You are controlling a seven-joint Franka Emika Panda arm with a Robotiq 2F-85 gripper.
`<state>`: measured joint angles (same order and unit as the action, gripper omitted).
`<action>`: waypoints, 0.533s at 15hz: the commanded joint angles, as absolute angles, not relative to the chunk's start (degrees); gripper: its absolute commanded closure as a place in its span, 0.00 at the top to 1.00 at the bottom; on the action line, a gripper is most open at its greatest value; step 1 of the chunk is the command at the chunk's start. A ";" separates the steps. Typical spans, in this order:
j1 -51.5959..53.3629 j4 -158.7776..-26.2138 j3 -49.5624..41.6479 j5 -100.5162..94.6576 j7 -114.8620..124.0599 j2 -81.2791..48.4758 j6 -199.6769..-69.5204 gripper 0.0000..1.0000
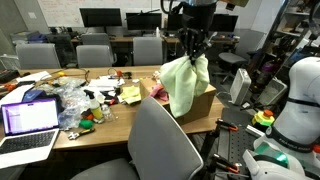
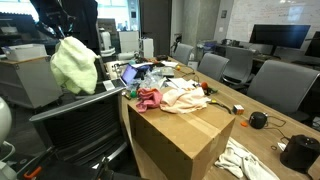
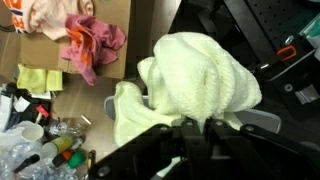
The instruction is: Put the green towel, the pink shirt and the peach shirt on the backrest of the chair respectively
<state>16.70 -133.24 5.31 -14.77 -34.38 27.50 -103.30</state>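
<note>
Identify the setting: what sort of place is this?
Most likely an office or lab workspace: monitors on desks at the back, grey office chairs along a long cluttered table, and an open laptop.

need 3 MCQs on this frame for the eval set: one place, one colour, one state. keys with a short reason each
1. Where does the pink shirt lie?
A. on the cardboard box
B. on the laptop
C. on the floor

2. What colour is the cloth that the gripper holds?
A. rose pink
B. pale green
C. blue

3. How do the jaws stand?
A. wide open, empty
B. shut on the green towel
C. shut on nothing

Key:
1 A: brown cardboard shows under it in the wrist view.
2 B: a pale green cloth hangs from the gripper in both exterior views.
3 B: the towel is bunched between the closed jaws and hangs below them.
</note>
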 commanded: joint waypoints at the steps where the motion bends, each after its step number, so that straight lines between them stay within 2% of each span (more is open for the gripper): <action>1: 18.05 -133.86 4.40 -12.26 -41.21 28.76 -103.47 0.02; 8: 18.14 -134.23 5.55 -12.43 -46.08 28.97 -104.95 0.02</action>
